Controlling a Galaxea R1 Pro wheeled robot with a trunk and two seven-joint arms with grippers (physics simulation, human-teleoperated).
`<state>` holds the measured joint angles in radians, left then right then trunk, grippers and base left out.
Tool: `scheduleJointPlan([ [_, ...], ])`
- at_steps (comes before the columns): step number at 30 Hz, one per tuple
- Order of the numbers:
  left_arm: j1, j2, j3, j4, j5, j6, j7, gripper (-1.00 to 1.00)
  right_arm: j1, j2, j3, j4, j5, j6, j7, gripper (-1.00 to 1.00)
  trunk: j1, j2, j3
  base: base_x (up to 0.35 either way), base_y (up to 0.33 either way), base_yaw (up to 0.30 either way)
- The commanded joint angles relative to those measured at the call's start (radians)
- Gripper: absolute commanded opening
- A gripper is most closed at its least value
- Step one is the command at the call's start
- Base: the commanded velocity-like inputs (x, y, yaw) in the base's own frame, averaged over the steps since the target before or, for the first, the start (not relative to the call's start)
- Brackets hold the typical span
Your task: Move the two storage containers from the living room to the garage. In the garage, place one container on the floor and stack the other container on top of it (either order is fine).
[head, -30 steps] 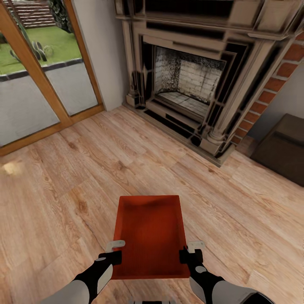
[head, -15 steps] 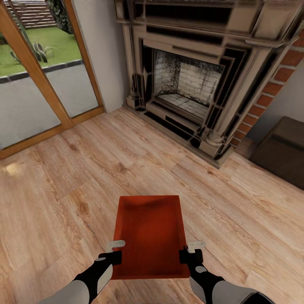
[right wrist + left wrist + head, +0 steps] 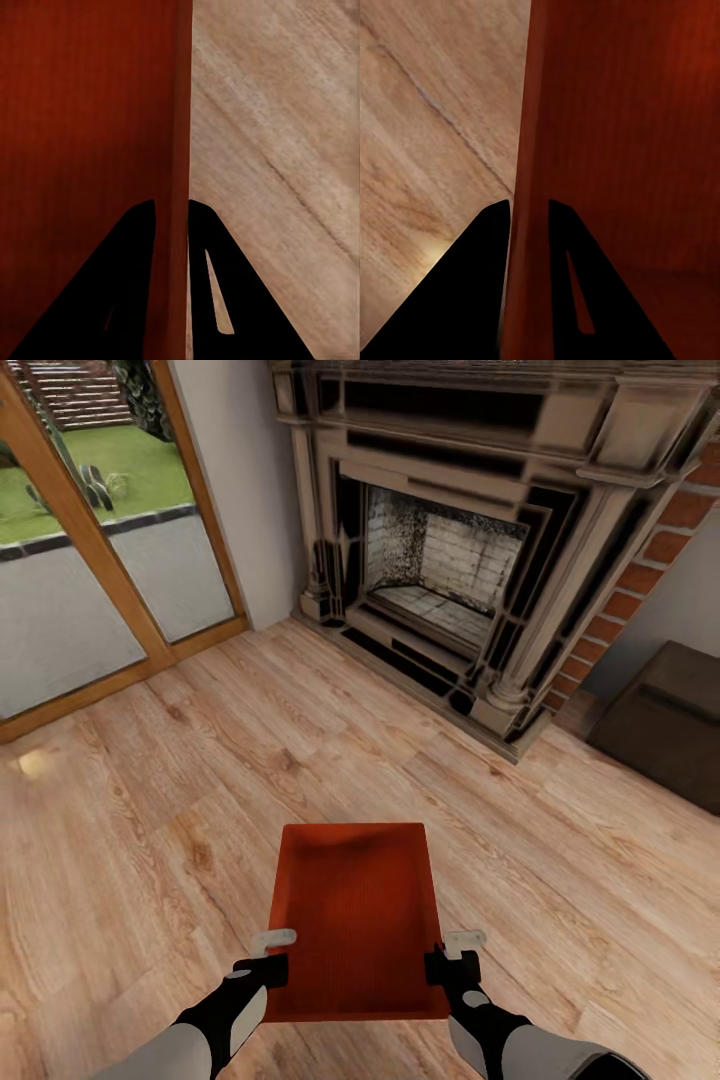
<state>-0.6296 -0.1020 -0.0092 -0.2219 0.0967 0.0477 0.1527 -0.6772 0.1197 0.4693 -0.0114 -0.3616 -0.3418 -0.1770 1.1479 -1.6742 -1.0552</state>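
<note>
A red-orange bin (image 3: 355, 915) hangs level in front of the robot, carried between both arms above the wood-plank floor (image 3: 150, 830) of the living room. The left gripper (image 3: 268, 956) pinches the bin's left wall near the close corner, and the left wrist view shows that wall (image 3: 526, 225) running straight between two dark fingers (image 3: 472, 285), one outside and one inside the bin — closed down onto the thin wall. The right gripper (image 3: 455, 955) does the same on the right wall; in the right wrist view its fingers (image 3: 127, 285) sit tight on either side of the wall (image 3: 178, 225), with floor planks (image 3: 277, 165) beyond. The bin is open-topped and holds nothing. Ahead stands the beige-and-black ornate fireplace (image 3: 450, 550) with red brick (image 3: 660, 550) to its right, a dark brown bench (image 3: 665, 725) at the right edge, and wood-framed glass doors (image 3: 90, 560) at the left, with lawn behind them. Against the pictures from a second ago, the bin and both grippers sit at the same spot in the head view, grip unchanged — while the room has slid slightly: the fireplace and bench lie a little lower and further left, which is the camera moving with the robot rather than the things.
</note>
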Motion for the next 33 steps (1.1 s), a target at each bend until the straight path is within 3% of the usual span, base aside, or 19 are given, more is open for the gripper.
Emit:
scheduleJointPlan([
  [1, 0.001, -0.001, 0.015, -0.002, 0.003, 0.005, 0.010, -1.00, -0.001, 0.004, -0.044, -0.001, 0.006, -0.001, -0.001, -1.00, -0.004, 0.007, 0.003, 0.000, 0.000, 0.000],
  [33, 0.001, 0.002, 0.017, 0.000, 0.006, 0.006, 0.010, -1.00, -0.001, 0.006, -0.043, -0.001, 0.006, 0.000, -0.001, -1.00, -0.127, 0.231, 0.103, 0.000, 0.000, 0.000],
])
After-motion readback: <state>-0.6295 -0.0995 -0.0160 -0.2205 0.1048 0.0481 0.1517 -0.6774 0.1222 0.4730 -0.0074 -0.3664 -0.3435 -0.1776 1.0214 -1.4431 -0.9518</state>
